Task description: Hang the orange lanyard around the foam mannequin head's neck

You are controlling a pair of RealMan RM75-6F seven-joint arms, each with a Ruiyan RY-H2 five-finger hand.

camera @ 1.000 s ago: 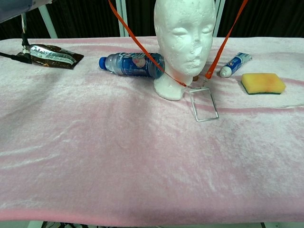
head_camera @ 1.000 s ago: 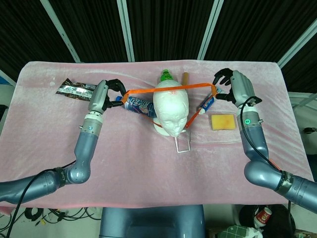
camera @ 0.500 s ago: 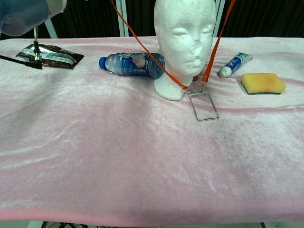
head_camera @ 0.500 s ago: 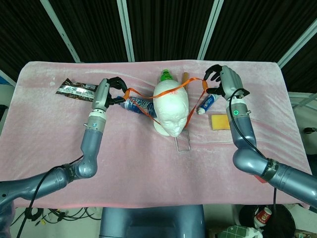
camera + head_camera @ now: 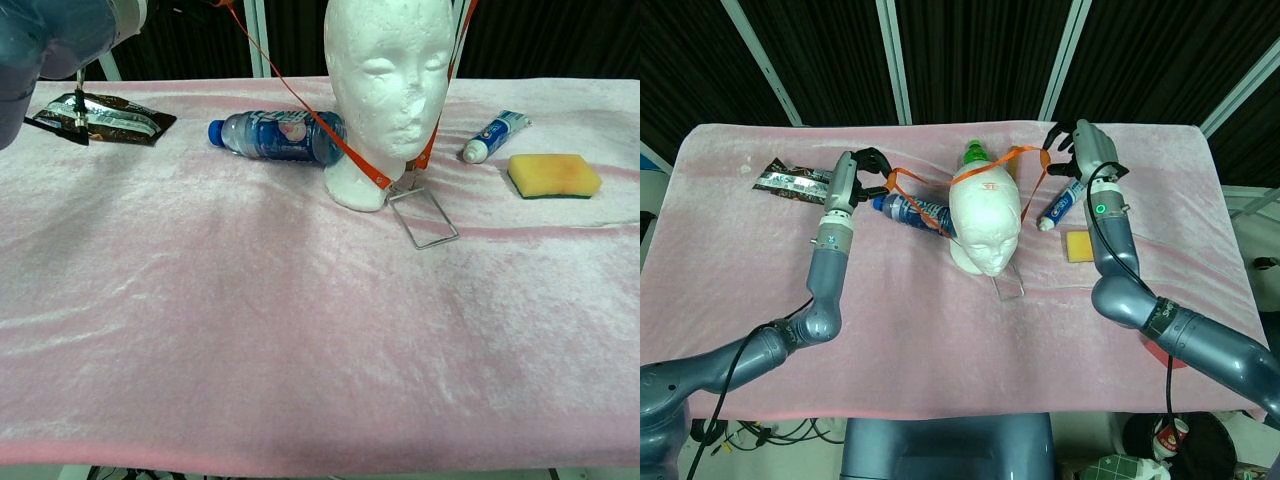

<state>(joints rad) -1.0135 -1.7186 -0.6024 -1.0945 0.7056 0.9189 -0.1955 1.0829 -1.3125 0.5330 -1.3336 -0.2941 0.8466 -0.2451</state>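
One orange lanyard (image 5: 992, 178) lies over one foam mannequin head (image 5: 986, 222). The left hand (image 5: 862, 172) and right hand (image 5: 1081, 148) each pinch it. One blue bottle's (image 5: 279, 136) label is unreadable.

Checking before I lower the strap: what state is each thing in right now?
orange lanyard: looped over the head, held up at both ends
foam mannequin head: upright
left hand: holds strap
right hand: holds strap
water bottle: lying down, capped
badge holder: on cloth
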